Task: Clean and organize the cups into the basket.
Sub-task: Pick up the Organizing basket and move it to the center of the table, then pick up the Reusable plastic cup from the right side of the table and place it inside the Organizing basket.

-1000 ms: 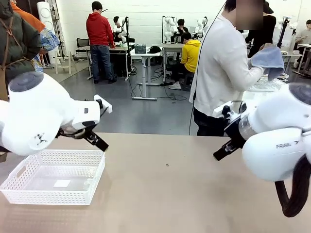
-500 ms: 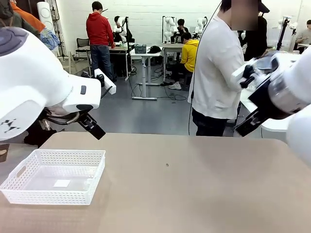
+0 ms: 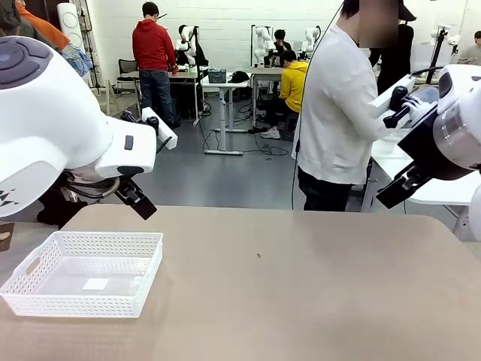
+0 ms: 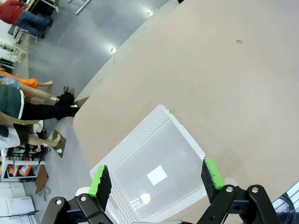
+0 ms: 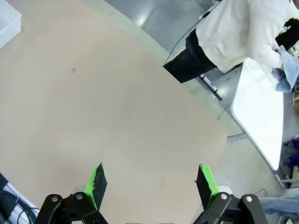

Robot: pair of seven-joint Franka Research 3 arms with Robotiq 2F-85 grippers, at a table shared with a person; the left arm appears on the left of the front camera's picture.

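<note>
We wait with both arms raised high, left fingers [image 4: 101, 183] spread wide above the basket [image 3: 75, 302] and right fingers [image 5: 204, 179] equally apart over the tabletop [image 3: 301, 301]. The basket sits empty at our near left corner, seemingly awaiting cups, while the person [image 3: 338, 113] stands turned aside.

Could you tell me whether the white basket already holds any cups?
Empty: the basket has a bare floor apart from its white label.
</note>
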